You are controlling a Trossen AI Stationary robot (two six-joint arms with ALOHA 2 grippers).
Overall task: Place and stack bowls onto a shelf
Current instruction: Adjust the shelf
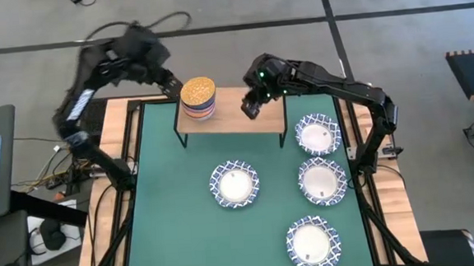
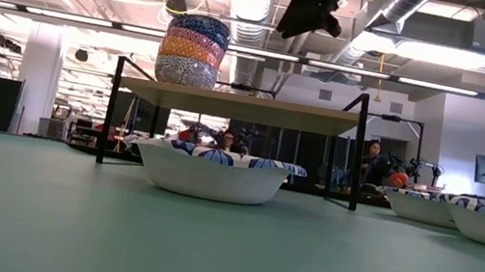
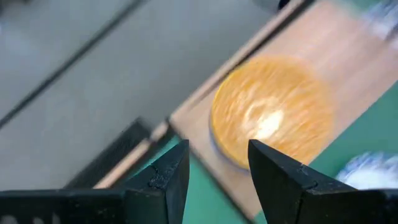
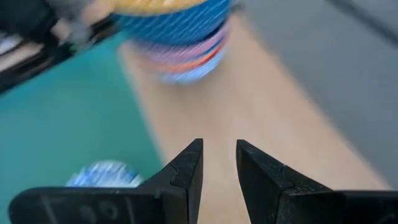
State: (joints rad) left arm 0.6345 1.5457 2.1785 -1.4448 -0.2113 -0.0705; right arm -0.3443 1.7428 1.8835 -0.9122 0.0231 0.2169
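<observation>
Several small bowls stand nested in one stack point(image 1: 198, 100) point(image 2: 193, 51) on the left end of the wooden shelf top point(image 1: 244, 120); the yellow-orange one is uppermost point(image 3: 270, 112) point(image 4: 174, 37). Several wide white bowls with blue lattice rims rest on the green table: one in front of the shelf point(image 1: 234, 185) point(image 2: 210, 172), the others along the right side point(image 1: 318, 135), point(image 1: 322, 181), point(image 1: 313, 244). My left gripper point(image 1: 166, 86) point(image 3: 217, 165) hovers open above the shelf's far left corner, beside the stack. My right gripper point(image 1: 250, 107) point(image 4: 219, 163) hangs open above the shelf's middle, holding nothing.
The shelf's black legs point(image 2: 111, 110) point(image 2: 359, 153) stand at the table's far side. The right half of the plank point(image 1: 265, 119) is bare. People and equipment show in the room behind point(image 2: 370, 161). Wooden table edges point(image 1: 115, 157) run along both sides.
</observation>
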